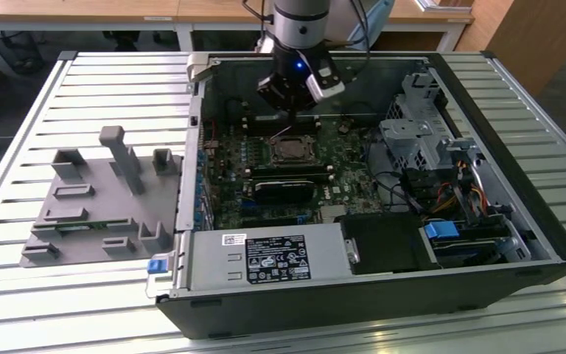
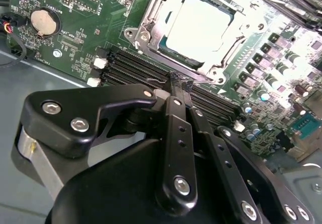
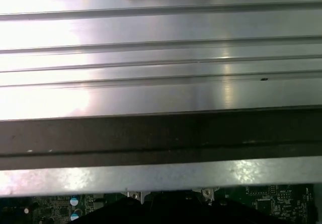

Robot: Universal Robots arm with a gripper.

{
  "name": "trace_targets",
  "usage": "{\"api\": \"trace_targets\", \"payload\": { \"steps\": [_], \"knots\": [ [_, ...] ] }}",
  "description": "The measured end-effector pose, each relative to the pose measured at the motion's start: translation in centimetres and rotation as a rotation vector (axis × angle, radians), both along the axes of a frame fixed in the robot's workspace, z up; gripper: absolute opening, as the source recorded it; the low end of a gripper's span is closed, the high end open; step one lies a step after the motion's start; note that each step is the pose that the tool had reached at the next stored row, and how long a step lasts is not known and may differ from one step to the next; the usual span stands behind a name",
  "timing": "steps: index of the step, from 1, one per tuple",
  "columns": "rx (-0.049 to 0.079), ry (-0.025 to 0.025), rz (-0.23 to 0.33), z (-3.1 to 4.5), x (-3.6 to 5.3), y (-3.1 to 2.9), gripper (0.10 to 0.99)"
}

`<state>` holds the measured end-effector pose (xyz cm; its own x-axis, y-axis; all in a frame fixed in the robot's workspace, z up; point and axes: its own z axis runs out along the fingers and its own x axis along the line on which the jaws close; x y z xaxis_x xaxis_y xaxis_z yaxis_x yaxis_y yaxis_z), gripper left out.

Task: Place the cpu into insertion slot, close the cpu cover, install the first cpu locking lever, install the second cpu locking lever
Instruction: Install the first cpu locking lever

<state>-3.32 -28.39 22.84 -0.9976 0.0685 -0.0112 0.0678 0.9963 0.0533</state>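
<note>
My pincer: the gripper (image 2: 180,80) is nearest in the second wrist view. Its two black fingers are brought together at the tips, and I see nothing held between them.
Where the tips are: low over the motherboard (image 2: 75,12), just beside the near edge of the cpu cover (image 2: 151,32) and above the black memory slots (image 2: 131,68). I cannot tell if they touch anything.
The cpu (image 2: 198,25): it lies flat in the insertion slot (image 2: 173,49), and its silvery top shows through the window of the cover.
The cover: it lies down over the chip, so I judge that placing and closing are done.
Step in hand: I think it is the work on the locking levers. I cannot make out if either of them is hooked.
Doing it well: I would push with the closed tips on the lever only, slowly and with steady force. I would keep off the memory slots and the small parts beside the socket.
Surface: the open computer case (image 1: 362,310) lies on a table of metal slats (image 1: 67,295). A grey fixture tray (image 1: 96,214) is at the exterior view's left.
Room: wooden desks (image 1: 116,11) stand behind the table.
</note>
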Motion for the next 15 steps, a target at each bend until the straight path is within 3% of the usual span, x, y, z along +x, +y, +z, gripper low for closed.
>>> {"api": "trace_targets", "payload": {
  "steps": [15],
  "knots": [
    [0.002,-0.0001,0.000,-0.67,1.13,0.08,0.106]
  ]
}}
